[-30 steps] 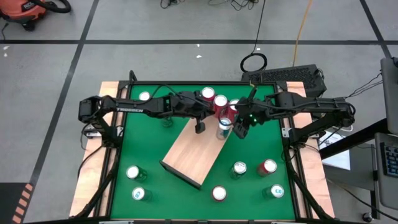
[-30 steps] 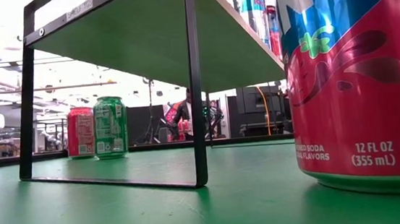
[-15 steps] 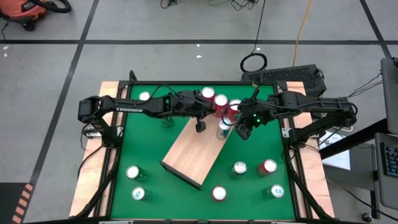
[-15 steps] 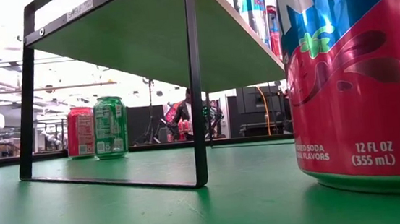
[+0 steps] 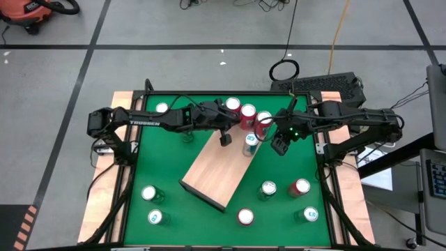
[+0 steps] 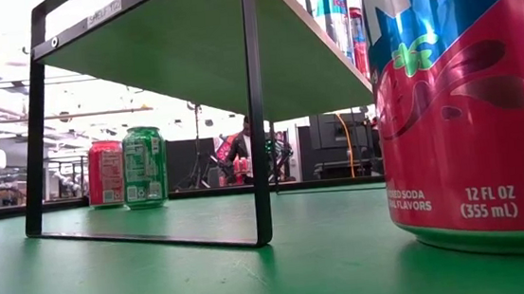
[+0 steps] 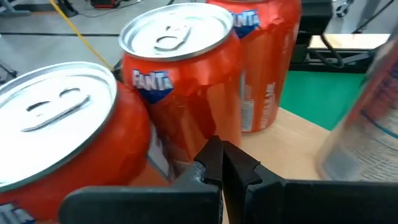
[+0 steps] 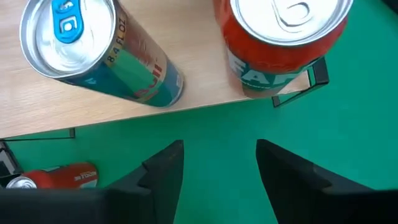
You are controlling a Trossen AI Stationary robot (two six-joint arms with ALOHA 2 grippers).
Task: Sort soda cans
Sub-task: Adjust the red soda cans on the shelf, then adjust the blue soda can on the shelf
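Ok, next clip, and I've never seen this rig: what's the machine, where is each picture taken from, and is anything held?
Two dark robot arms work at a green table. One picture looks straight down, one sits at table height, and one is on each wrist. A wooden board on a black frame carries three red cans and a slim teal can; more cans stand around it. The left gripper is shut, beside the red cans. The right gripper is open, just off the board's edge. Neither holds anything.

Grey floor, black tape lines.
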